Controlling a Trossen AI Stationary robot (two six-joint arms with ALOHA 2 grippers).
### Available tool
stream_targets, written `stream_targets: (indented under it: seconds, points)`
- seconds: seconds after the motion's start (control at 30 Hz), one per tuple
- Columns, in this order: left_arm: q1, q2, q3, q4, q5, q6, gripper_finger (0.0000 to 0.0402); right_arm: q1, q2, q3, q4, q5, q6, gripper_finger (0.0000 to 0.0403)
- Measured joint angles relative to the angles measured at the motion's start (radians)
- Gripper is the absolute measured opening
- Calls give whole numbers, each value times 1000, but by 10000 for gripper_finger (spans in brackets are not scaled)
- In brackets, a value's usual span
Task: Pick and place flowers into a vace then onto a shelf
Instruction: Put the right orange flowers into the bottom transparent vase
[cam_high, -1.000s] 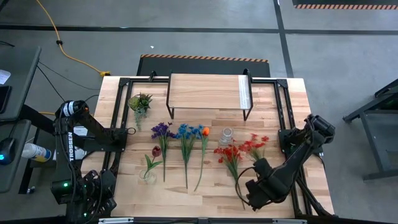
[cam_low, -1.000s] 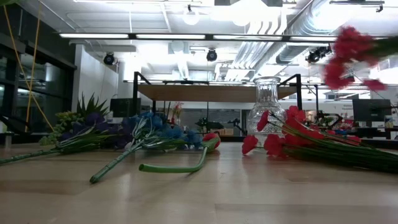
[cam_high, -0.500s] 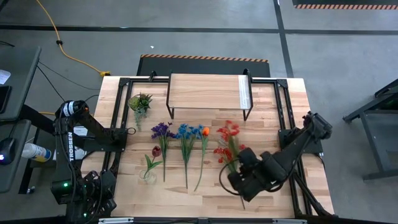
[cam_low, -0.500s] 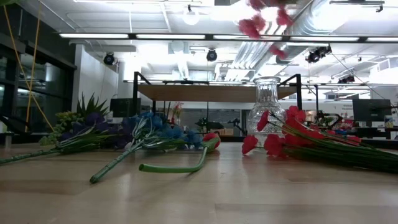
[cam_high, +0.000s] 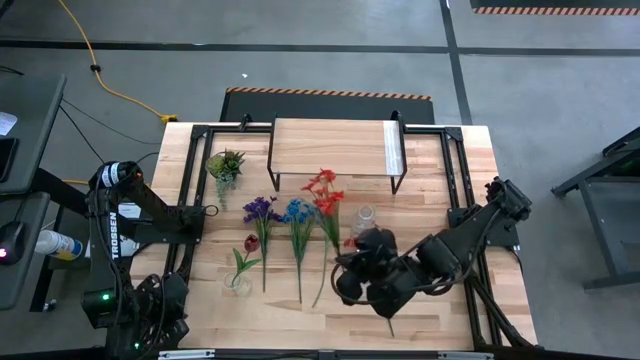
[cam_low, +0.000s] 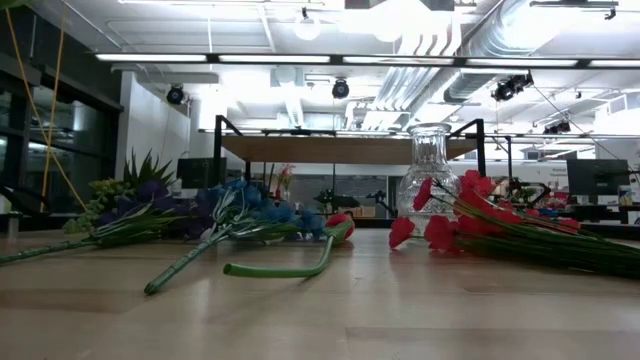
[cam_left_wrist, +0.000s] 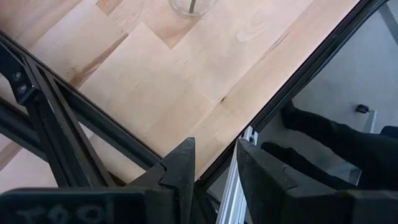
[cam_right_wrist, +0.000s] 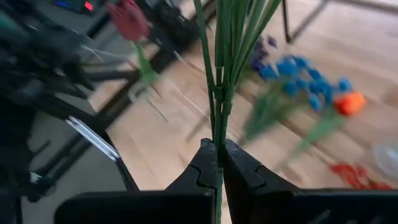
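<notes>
My right gripper is shut on a bunch of red flowers. It carries them above the table, with the blooms over the orange flower, just right of the blue flowers lying flat. A clear glass vase stands upright just right of the blooms. More red flowers lie on the table by that vase. A small glass vase holds one dark red flower. The shelf stands at the far edge. My left gripper is open with a narrow gap, at the table's left edge. My right gripper pinches several green stems of the red bunch between its two fingers, well down from the blooms. The stem ends point toward the near edge of the table. The bunch is lifted clear of the table.
A green spiky plant stands near the shelf's left leg. An orange flower lies beside the blue ones. Black metal frame rails run along both table sides. Bare wood lies along the near edge.
My right gripper has moved up and toward the table's left, staying shut on the stems. The red bunch went with it: its blooms passed from right of the glass vase to left of it, rising out of the low view.
</notes>
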Motion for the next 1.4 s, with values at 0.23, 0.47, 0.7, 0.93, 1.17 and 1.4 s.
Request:
stream_targets:
  seconds: [0.23, 0.47, 0.7, 0.93, 1.17, 1.4]
  points:
    - [0, 0, 1, 0, -23, 0, 152, 0, 0, -3, 170, 99, -164, 0]
    - [0, 0, 1, 14, -70, 43, 152, 2, 0, -4, 270, 101, -329, 0]
    - [0, 0, 1, 68, -166, 102, 152, 10, 2, -4, 386, 74, -450, 0]
    - [1, -3, 1, 130, -265, 158, 152, 3, 81, -4, 589, -8, -564, 0]
    - [0, -33, 2, 237, -421, 271, 152, -39, 187, -4, 830, -187, -652, 0]
    - [0, -82, 2, 374, -611, 486, 152, -58, 253, -4, 1015, -315, -718, 0]
